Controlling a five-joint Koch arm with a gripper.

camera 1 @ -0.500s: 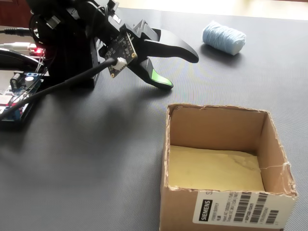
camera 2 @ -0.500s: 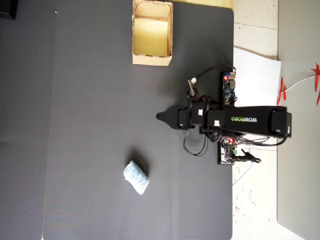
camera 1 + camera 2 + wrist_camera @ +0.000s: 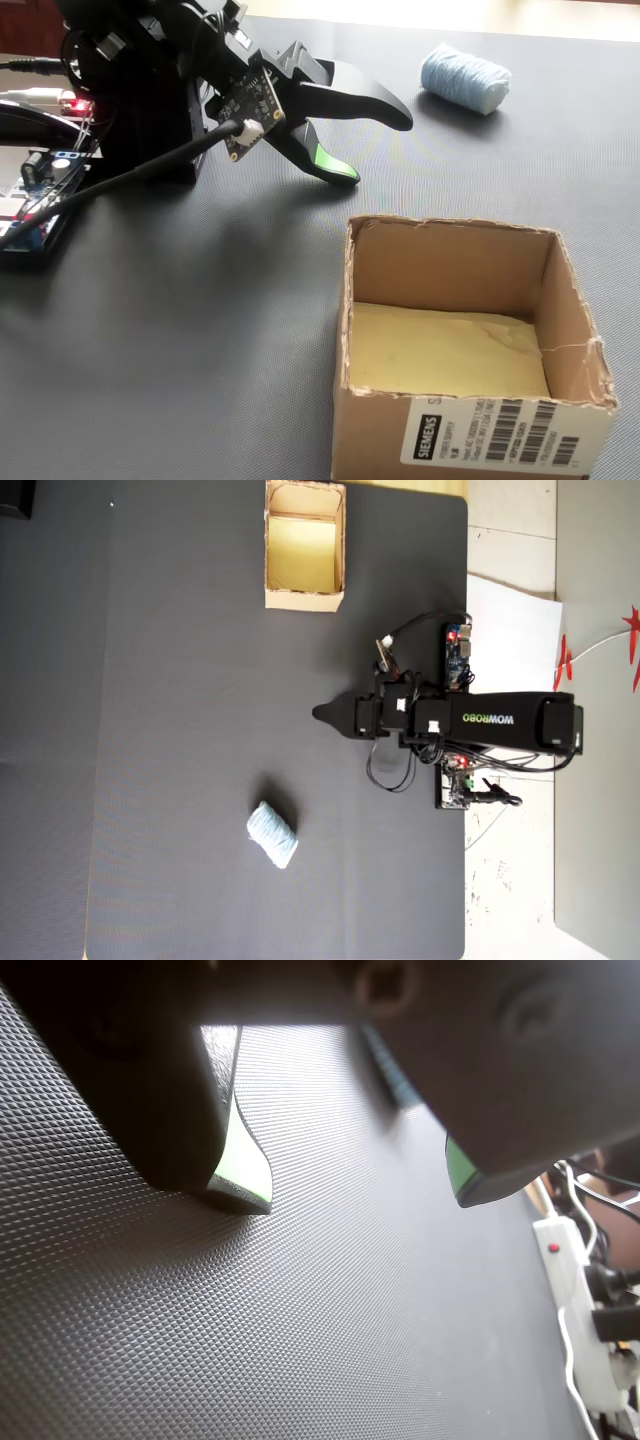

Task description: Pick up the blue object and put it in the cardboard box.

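Observation:
The blue object [image 3: 465, 78] is a pale blue yarn-like bundle lying on the black mat at the back right of the fixed view. The overhead view shows it [image 3: 272, 834] low on the mat, left of the arm. The cardboard box [image 3: 450, 232] stands open and empty in the fixed view's foreground, and at the top of the overhead view [image 3: 304, 602]. My gripper [image 3: 378, 150] hovers just above the mat between the two, open, with green pads and nothing between the jaws. The wrist view shows its jaws [image 3: 355, 1195] spread over bare mat. From overhead, the gripper [image 3: 320, 714] points left.
The arm's black base [image 3: 140, 100] and circuit boards [image 3: 40, 190] with cables sit at the fixed view's left. A white power strip [image 3: 575, 1290] with plugs lies past the mat's edge, at the wrist view's right. The mat [image 3: 180, 730] spans most of the overhead view.

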